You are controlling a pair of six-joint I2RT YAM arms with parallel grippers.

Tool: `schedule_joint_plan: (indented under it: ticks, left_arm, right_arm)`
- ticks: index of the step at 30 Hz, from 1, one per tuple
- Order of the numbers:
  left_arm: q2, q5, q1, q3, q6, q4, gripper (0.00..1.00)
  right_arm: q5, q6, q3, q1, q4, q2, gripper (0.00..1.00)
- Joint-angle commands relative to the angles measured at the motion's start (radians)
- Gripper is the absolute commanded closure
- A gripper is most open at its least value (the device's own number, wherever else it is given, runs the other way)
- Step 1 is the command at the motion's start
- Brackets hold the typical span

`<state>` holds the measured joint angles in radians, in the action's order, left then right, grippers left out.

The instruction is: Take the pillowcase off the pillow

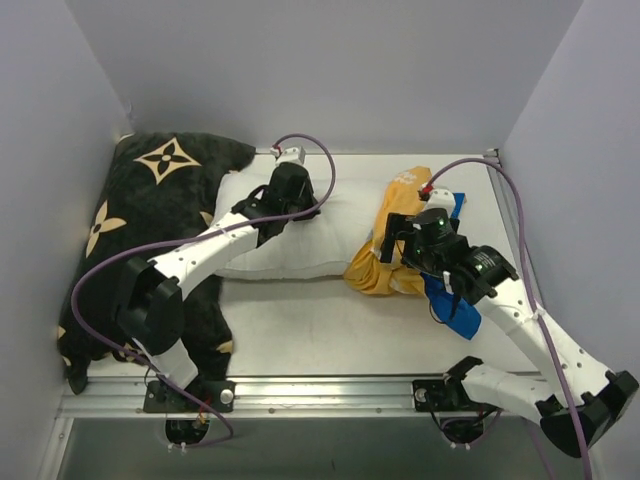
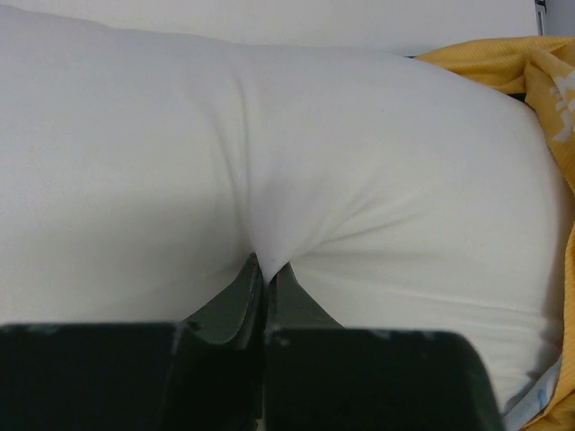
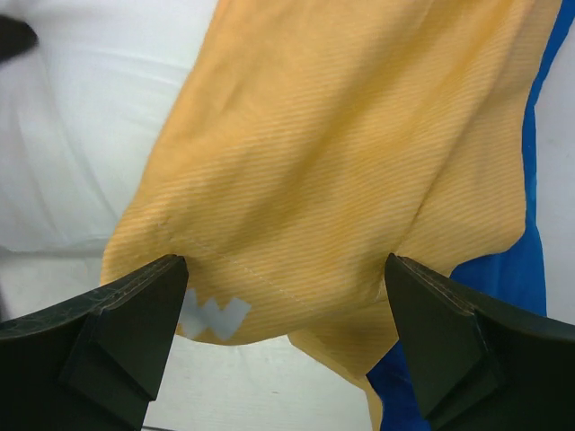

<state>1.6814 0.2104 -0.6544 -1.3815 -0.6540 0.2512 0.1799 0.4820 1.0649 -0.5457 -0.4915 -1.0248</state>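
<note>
At pillow (image 1: pixel 345 225) end, pillowcase (image 1: pixel 400 192) — orange, bunched

The left tool (image 1: pixel 290 192) rests on a plain white puffy pillow (image 1: pixel 345 228) on the counter (image 1: pixel 330 330); the right tool (image 1: pixel 403 245) hangs over a bunched orange-yellow and blue fabric pillowcase (image 1: pixel 383 272).

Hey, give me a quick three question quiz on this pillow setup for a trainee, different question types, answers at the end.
1. True or false: the left gripper is shut on the pillow.
2. The right gripper is: A) open over the pillowcase, B) shut on the pillowcase, C) out of view.
3. Fill in: in the top view, the pillowcase is bunched at the pillow's ___ end.
Key: 1 true; 2 A; 3 right.
</note>
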Motion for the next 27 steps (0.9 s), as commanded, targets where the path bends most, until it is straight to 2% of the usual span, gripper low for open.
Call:
schedule_joint_plan:
  ticks: [1,6,7,8,9,10,11,14,17,18,22,27]
  left_arm:
    - [0.05,0.017,0.021,-0.056,-0.01,-0.02,1.0]
    - [0.069,0.015,0.024,-0.079,-0.009,-0.01,1.0]
    - [0.069,0.014,0.03,-0.082,-0.009,-0.006,1.0]
    - [0.064,0.004,0.047,-0.088,-0.004,-0.004,1.0]
    - [0.061,0.004,0.047,-0.093,-0.004,-0.004,1.0]
    - [0.063,-0.002,0.053,-0.097,-0.001,-0.004,1.0]
    - [0.063,-0.012,0.07,-0.102,-0.001,0.003,1.0]
    - [0.063,-0.031,0.099,-0.123,0.008,0.016,1.0]
    - [0.061,-0.054,0.157,-0.142,0.01,0.025,1.0]
    - [0.061,-0.074,0.176,-0.145,0.008,0.025,1.0]
    - [0.055,-0.115,0.275,-0.16,0.005,0.028,1.0]
    - [0.06,-0.141,0.338,-0.168,0.002,0.04,1.0]
  right_arm:
    - [0.209,0.012,-0.02,-0.109,-0.028,-0.039,0.01]
    - [0.38,0.001,0.032,-0.2,-0.082,-0.139,0.02]
    - [0.397,-0.002,0.038,-0.207,-0.094,-0.168,0.08]
    - [0.427,-0.011,0.049,-0.214,-0.131,-0.188,0.22]
    - [0.428,-0.011,0.049,-0.214,-0.131,-0.189,0.22]
    - [0.435,-0.019,0.047,-0.214,-0.136,-0.19,0.29]
    - [0.441,-0.022,0.043,-0.214,-0.139,-0.189,0.5]
    - [0.5,-0.02,0.043,-0.208,-0.199,-0.169,0.81]
    - [0.506,-0.025,0.033,-0.171,-0.219,-0.109,0.97]
    - [0.501,-0.028,0.021,-0.151,-0.222,-0.091,1.0]
    - [0.452,-0.054,-0.014,-0.037,-0.222,-0.018,1.0]
    - [0.318,-0.078,-0.039,0.203,-0.206,0.057,1.0]
